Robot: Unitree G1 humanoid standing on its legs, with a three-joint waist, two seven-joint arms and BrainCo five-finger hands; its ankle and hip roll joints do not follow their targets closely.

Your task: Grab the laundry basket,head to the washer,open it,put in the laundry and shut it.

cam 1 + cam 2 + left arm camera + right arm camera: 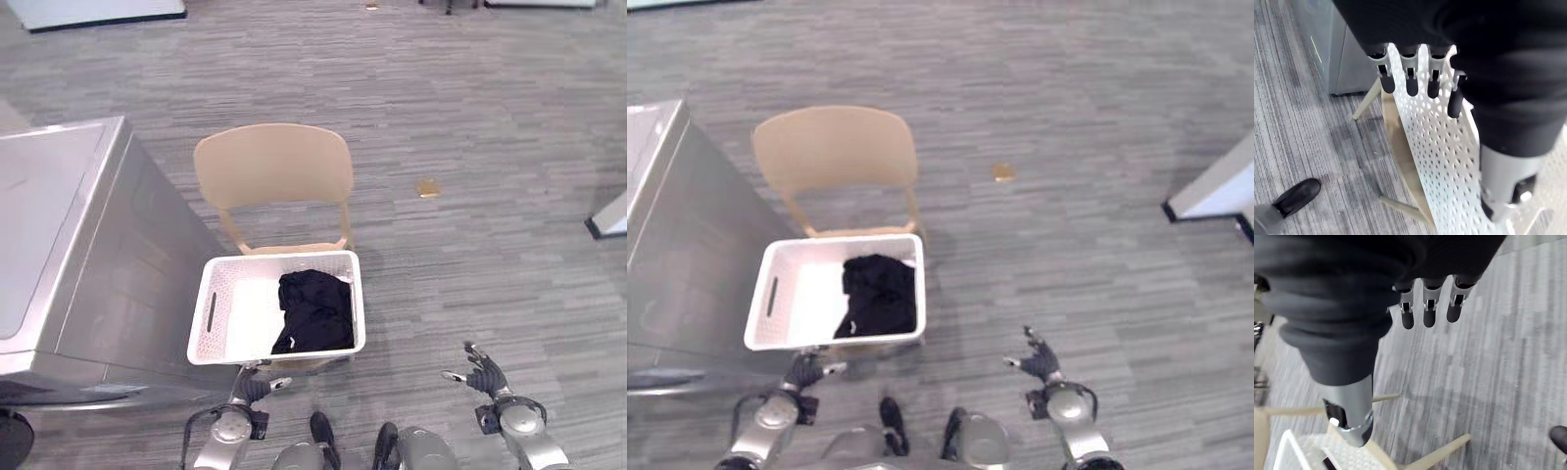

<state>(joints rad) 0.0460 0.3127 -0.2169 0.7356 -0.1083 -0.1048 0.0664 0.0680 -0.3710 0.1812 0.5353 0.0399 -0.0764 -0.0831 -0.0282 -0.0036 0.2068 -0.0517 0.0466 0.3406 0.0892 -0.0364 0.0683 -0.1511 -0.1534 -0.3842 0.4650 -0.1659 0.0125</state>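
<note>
On the chair [274, 171], my light, stiff laundry basket [227, 305] wants rim grips; both hands' [257, 385] [482, 373] fingers hang apart.

Floor [470, 117]: grey striped carpet; it carries the chair, the washer and a small tan scrap
Chair [274, 166]: tan, with a curved back; stands on the floor just beside the washer; its seat carries the basket
Basket [225, 313]: white, perforated walls, a slot handle in one end; sits on the chair seat; dark clothes [315, 311] lie inside, toward its right end
Washer [69, 245]: silver-grey; stands on the floor at the left
Scrap [428, 187]: lies on the floor, well apart from the chair
</note>
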